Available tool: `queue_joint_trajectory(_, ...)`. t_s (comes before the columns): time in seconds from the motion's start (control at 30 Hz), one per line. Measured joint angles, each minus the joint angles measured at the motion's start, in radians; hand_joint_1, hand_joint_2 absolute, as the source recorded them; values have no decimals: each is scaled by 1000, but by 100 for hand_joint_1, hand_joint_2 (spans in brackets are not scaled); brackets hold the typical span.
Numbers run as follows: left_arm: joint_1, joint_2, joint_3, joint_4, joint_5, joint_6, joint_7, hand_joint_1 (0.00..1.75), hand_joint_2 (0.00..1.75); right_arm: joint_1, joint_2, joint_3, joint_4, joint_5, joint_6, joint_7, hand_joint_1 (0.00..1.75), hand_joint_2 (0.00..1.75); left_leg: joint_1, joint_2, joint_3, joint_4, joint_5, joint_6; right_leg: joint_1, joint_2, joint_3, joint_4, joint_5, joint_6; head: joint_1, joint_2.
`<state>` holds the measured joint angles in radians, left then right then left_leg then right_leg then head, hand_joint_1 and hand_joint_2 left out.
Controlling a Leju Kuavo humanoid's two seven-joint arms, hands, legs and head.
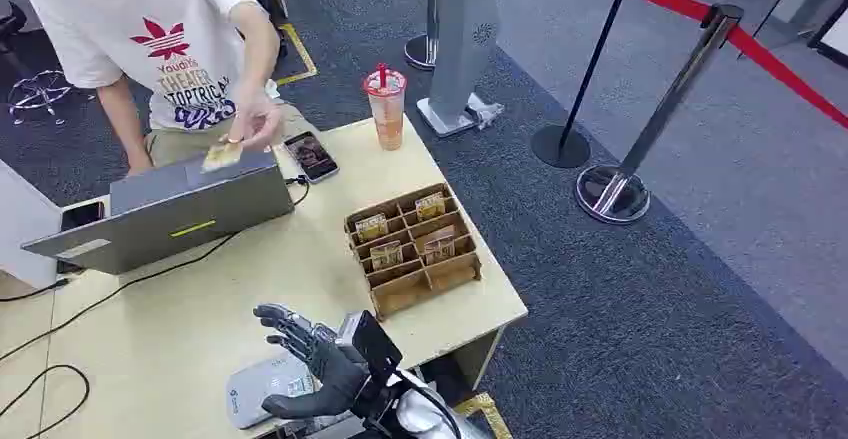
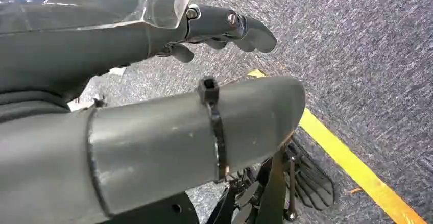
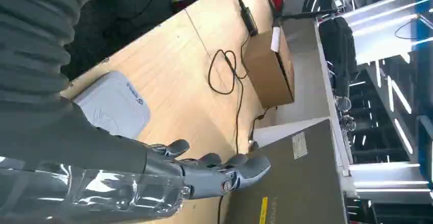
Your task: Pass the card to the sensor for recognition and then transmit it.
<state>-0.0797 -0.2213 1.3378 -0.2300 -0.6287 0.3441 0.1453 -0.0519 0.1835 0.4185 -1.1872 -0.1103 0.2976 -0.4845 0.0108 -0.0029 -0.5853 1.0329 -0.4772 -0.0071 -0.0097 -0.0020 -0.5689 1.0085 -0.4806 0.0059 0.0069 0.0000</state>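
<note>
Card with the person, robot's hands bare.
The right hand [image 1: 318, 359] hovers with fingers [image 3: 224, 169] spread, holding nothing, just above the grey sensor [image 1: 262, 387]. The card [image 1: 222, 154] lies well beyond those fingers, pinched in a person's hand [image 1: 254, 119] over the laptop [image 1: 165, 211]. The left hand [image 2: 153, 96] hangs extended, holding nothing.

place: reception or check-in area | signs: rope barriers [image 1: 640, 129], carpet floor [image 1: 640, 299], desk [image 1: 300, 269] with laptop [image 1: 170, 214], card tray [image 1: 412, 249]

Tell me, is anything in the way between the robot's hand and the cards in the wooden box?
Nothing visible blocks it. The right hand hovers open above the grey sensor at the table's near edge, and only bare tabletop lies between it and the cards standing in the wooden box.
</note>
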Motion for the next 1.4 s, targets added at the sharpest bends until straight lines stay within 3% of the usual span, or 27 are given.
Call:
queue_joint_trajectory(0.13, 0, 0, 0, 0, 0, 0, 1, 0, 0, -1, -3, -1, -7, 30, -39, 2, 0, 175, 0, 0, 0, 0, 0, 0, 0, 0, 0, 0, 0, 0, 0, 0)
queue_joint_trajectory(0.23, 0, 0, 0, 0, 3, 0, 1, 0, 0, -6, -7, -2, -29, 93, -114, 2, 0, 175, 0, 0, 0, 0, 0, 0, 0, 0, 0, 0, 0, 0, 0, 0)
queue_joint_trajectory(0.43, 0, 0, 0, 0, 2, 0, 1, 0, 0, -41, -12, -7, -111, 376, -417, -22, 0, 175, 0, 1, 0, 0, 0, 0, 0, 0, 0, 0, 0, 0, 0, 0)
queue_joint_trajectory(0.83, 0, 4, -19, 0, -39, -2, -14, 0, 0, -118, -12, -19, -242, 753, -876, -41, 0, 175, 0, 1, 0, 0, 1, -1, 0, 0, 0, 0, 0, 0, 0, 0)
queue_joint_trajectory(1.07, 0, 11, -31, 0, -53, -3, -12, 0, 0, -141, -13, -27, -263, 857, -967, -20, 0, 175, 0, 1, 0, 0, 1, -1, 0, 1, 0, 0, 0, 0, 0, 0)
queue_joint_trajectory(1.17, -1, 16, -42, 0, -57, -3, -10, 0, 0, -149, -11, -49, -263, 1049, -977, -11, 0, 175, 0, 1, 0, 0, 1, -1, 0, 0, 0, 0, 0, 0, 0, 0)
queue_joint_trajectory(1.27, -1, 21, -44, 0, -60, -4, -2, 0, 0, -154, 13, -107, -261, 1272, -979, -45, 0, 175, 0, 1, 0, 0, 1, -1, 0, 0, 0, 0, 0, 0, 0, 0)
queue_joint_trajectory(1.4, -2, 24, -44, 0, -57, 3, 7, 0, 0, -167, 43, -183, -251, 1437, -979, -81, 0, 175, 0, 1, 0, 0, 1, -1, 0, 0, 0, 0, 0, 0, 0, 0)
